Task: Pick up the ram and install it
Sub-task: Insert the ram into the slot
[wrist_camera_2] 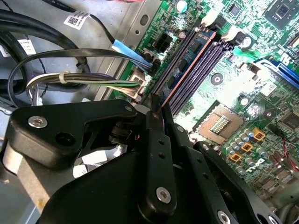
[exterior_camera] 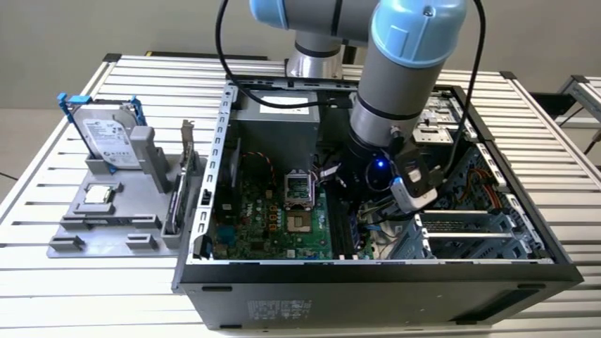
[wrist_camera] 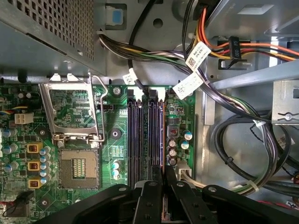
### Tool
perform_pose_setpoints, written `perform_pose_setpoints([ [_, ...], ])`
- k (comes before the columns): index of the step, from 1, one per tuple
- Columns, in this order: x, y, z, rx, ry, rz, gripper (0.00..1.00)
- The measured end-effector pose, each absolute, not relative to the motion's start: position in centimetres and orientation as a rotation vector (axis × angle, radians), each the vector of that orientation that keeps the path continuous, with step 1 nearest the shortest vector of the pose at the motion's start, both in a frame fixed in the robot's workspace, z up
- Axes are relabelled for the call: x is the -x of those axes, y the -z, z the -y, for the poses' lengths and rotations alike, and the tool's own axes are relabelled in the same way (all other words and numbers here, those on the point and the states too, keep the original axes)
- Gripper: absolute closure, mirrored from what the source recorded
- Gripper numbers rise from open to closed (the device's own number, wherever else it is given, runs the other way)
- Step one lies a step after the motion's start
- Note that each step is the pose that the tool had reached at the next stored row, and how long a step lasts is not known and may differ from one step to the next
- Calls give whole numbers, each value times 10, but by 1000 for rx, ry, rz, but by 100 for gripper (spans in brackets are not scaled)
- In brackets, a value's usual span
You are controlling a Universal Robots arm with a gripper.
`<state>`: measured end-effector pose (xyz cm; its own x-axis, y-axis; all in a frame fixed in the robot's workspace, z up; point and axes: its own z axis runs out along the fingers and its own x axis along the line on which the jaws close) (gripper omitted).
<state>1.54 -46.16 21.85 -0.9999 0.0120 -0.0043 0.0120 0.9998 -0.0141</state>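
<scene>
The ram (wrist_camera_2: 189, 70) is a thin dark stick with a reddish top edge. It stands edge-up in the memory slot nearest the case's cable side, among several parallel dark slots (wrist_camera: 133, 135) on the green motherboard (wrist_camera: 117, 135). In the first wrist view the ram (wrist_camera: 160, 135) shows as a narrow line running away from the fingers. My gripper (wrist_camera_2: 159, 112) is down inside the open computer case (exterior_camera: 202, 211), and its black fingers (wrist_camera: 152, 179) are pressed close together on the ram's middle. In the exterior view the arm (exterior_camera: 395, 91) reaches into the case and hides the fingers.
The CPU socket (wrist_camera: 77, 170) and its raised metal frame (wrist_camera: 70, 109) lie beside the slots. Cable bundles (wrist_camera: 233, 154) crowd the other side, by the drive cage (exterior_camera: 465, 232). Outside the case, a grey fixture (exterior_camera: 103, 225) carries a hard drive in a blue frame (exterior_camera: 108, 137) and an upright expansion card (exterior_camera: 188, 176).
</scene>
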Motion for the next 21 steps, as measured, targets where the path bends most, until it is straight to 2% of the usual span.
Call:
perform_pose_setpoints([
  [21,-14,-215,462,-19,22,-3138,100],
])
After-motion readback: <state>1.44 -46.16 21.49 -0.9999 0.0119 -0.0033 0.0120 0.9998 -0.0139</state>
